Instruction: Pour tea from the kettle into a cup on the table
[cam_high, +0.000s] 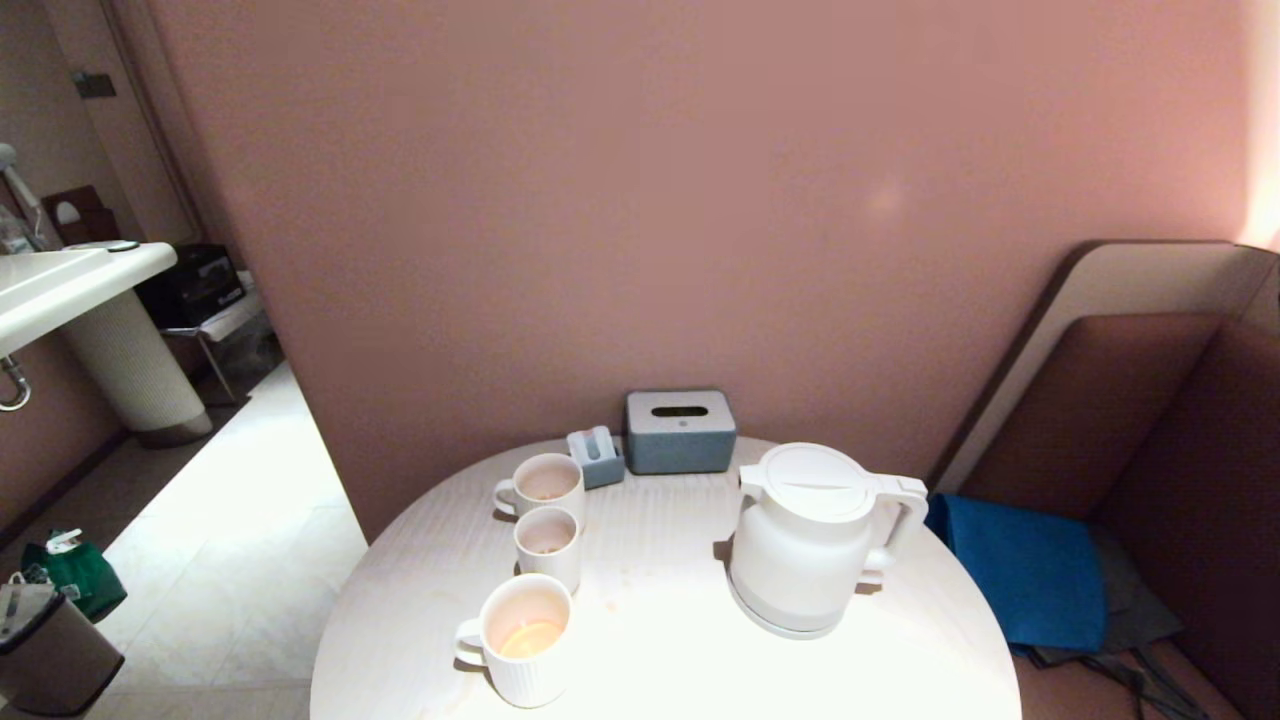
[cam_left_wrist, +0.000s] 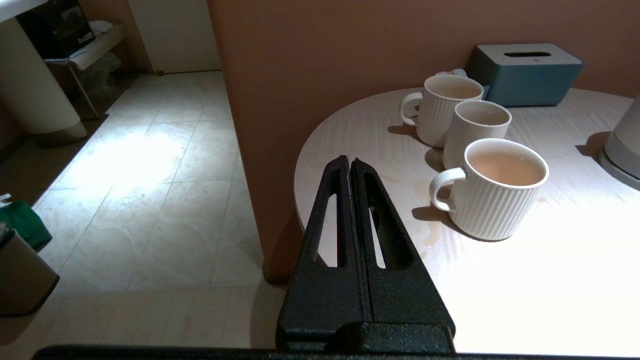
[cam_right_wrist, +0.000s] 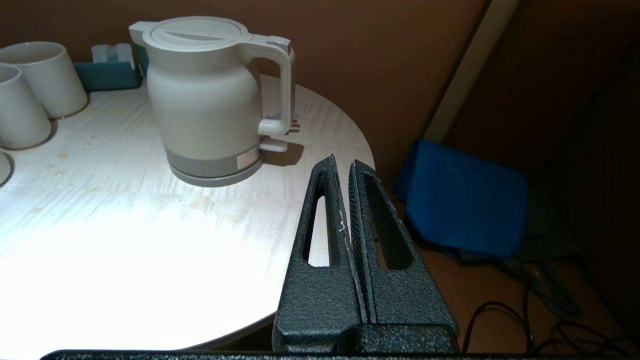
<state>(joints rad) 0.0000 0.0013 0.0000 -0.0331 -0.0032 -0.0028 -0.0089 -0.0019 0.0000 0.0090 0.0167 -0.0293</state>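
My head camera looks down on the table (cam_high: 660, 640) from above and in front. Each wrist camera sits low by the table edge, left nearest the cups, right nearest the kettle (cam_right_wrist: 210, 100); all views share that kettle.

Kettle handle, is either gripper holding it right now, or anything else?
Nothing is held. Both the left gripper and right gripper are shut on nothing, clear of the kettle.

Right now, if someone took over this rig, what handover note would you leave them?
Left claw: shut, empty, parked off the table edge near the cups.
Right claw: shut, empty, short of the kettle handle.
Kettle: upright on its base, lid on, untouched.
Near cup holds tea; the contents of the two behind are unclear.
Left: grasp the handle, lift, pour.
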